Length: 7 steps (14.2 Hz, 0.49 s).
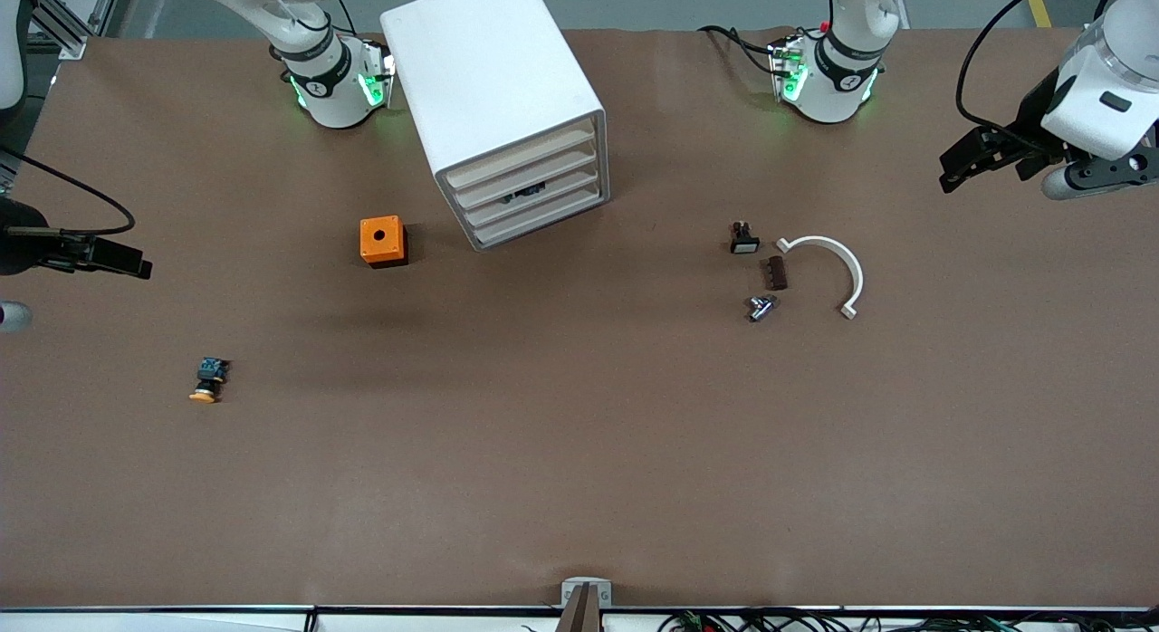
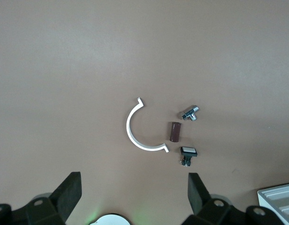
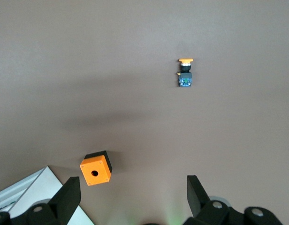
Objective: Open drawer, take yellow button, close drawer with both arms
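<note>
The white cabinet (image 1: 507, 98) stands at the back of the table with its four slat-front drawers (image 1: 534, 193) pushed in. The button (image 1: 209, 380), orange-yellow cap and blue-green rear, lies on the table toward the right arm's end, nearer to the front camera than the orange cube; it also shows in the right wrist view (image 3: 185, 72). My right gripper (image 1: 127, 259) is open and empty, high at the right arm's end (image 3: 133, 192). My left gripper (image 1: 973, 161) is open and empty, high at the left arm's end (image 2: 134, 191).
An orange cube box (image 1: 383, 241) with a round hole sits beside the cabinet. A white curved clip (image 1: 828, 268), a brown block (image 1: 776, 272), a metal fitting (image 1: 761, 307) and a small black part with a white face (image 1: 743, 239) lie toward the left arm's end.
</note>
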Each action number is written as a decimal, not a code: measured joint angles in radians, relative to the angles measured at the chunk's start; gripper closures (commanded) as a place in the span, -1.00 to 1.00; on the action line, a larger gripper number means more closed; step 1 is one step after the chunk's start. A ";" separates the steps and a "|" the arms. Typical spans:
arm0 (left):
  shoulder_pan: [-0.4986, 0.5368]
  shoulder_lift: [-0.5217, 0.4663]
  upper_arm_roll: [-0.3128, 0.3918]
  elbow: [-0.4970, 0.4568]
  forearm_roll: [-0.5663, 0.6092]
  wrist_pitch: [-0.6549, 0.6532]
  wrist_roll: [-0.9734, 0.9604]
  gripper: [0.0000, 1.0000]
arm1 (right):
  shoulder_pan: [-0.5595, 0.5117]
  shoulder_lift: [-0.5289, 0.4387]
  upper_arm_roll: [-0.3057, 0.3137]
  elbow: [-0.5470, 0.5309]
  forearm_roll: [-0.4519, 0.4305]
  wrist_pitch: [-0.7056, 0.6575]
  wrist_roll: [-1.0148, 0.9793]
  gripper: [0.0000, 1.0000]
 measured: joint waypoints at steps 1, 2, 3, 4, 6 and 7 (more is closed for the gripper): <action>0.000 0.000 0.000 0.000 0.000 0.000 0.000 -1.00 | 0.000 -0.008 0.000 0.004 0.000 -0.006 0.000 -1.00; 0.000 0.000 0.000 0.000 0.000 0.000 0.000 -1.00 | 0.000 -0.022 0.000 0.005 0.000 -0.014 0.000 -1.00; 0.000 -0.001 0.000 0.000 0.000 0.000 0.000 -1.00 | 0.000 -0.039 0.000 0.007 0.000 -0.025 0.000 -1.00; 0.000 -0.003 0.000 0.000 0.000 0.000 0.000 -1.00 | 0.000 -0.056 0.000 0.008 0.000 -0.037 0.001 -1.00; 0.000 -0.007 0.000 0.000 0.000 0.000 0.000 -1.00 | 0.000 -0.079 -0.001 0.009 0.000 -0.058 0.001 -1.00; 0.000 -0.009 0.000 0.000 0.000 0.000 0.000 -1.00 | 0.000 -0.082 0.000 0.009 0.000 -0.064 0.001 -1.00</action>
